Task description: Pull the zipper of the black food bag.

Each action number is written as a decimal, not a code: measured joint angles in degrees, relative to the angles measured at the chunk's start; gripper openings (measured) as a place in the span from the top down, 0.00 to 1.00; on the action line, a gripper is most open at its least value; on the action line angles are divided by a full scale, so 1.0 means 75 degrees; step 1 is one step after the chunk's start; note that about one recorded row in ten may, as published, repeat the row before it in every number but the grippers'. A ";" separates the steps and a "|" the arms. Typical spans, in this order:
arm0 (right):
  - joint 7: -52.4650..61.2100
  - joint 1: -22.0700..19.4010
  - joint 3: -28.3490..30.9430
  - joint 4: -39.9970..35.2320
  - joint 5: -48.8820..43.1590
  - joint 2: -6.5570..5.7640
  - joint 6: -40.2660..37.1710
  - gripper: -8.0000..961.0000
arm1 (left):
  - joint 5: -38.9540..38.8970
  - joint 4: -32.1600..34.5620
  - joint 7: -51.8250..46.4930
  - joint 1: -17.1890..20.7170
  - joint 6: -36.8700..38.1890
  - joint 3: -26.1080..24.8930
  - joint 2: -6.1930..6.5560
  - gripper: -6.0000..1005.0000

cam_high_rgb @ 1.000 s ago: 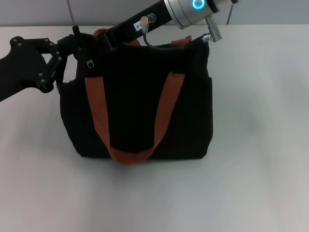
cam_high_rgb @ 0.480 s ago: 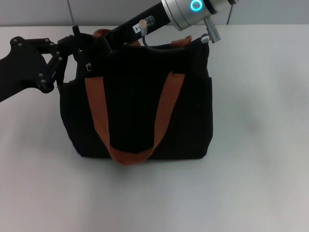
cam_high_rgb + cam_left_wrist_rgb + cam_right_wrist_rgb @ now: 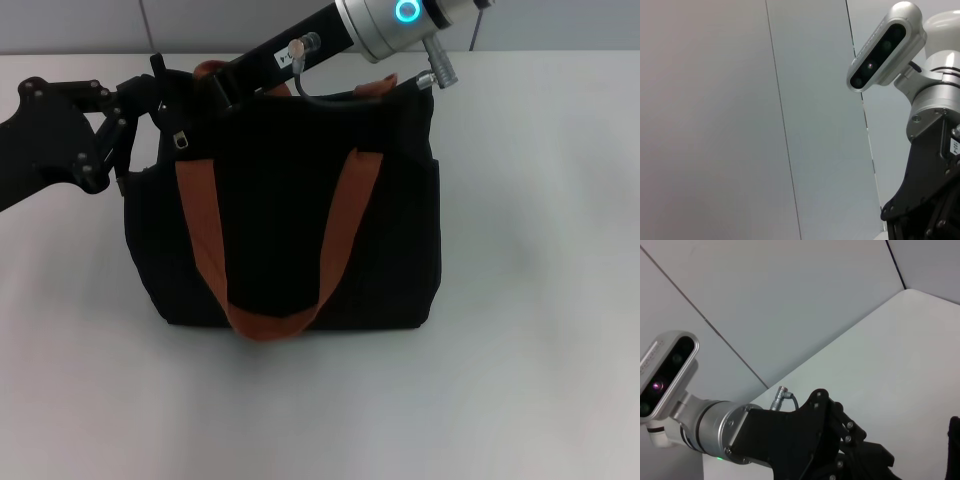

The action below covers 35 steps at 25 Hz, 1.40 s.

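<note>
The black food bag (image 3: 285, 215) stands upright mid-table with two orange-brown straps (image 3: 200, 235). My left gripper (image 3: 155, 92) comes in from the left and is shut on the bag's top left corner. My right arm reaches from the back right across the bag's top, and its black gripper (image 3: 215, 80) sits over the top edge near the left corner. A small silver tab (image 3: 182, 138), seemingly the zipper, hangs just below the two grippers. The zip track is hidden behind the arm. The right wrist view shows the left gripper's body (image 3: 810, 440).
The white table (image 3: 540, 300) spreads around the bag. A grey panelled wall (image 3: 80, 25) rises behind it. The left wrist view shows only the wall and the right arm's wrist camera (image 3: 887, 47) and black gripper body.
Both grippers and the bag's top left corner have stayed in place. The silver tab has dropped a little lower.
</note>
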 joint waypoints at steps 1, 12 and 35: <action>0.0000 0.0000 0.0000 0.0000 0.0000 0.0000 0.0000 0.82 | 0.0000 0.0000 0.0000 0.0000 0.0000 0.0000 0.0000 0.95; 0.0001 -0.0014 -0.0010 -0.0008 0.0130 0.0000 -0.0022 0.84 | -0.0006 0.0000 0.0000 0.0000 -0.0067 0.0000 0.0000 0.95; 0.0059 -0.0010 -0.0208 0.0014 0.0132 0.0001 0.0172 0.84 | -0.0024 0.0000 0.0002 0.0011 -0.0040 -0.0001 -0.0021 0.94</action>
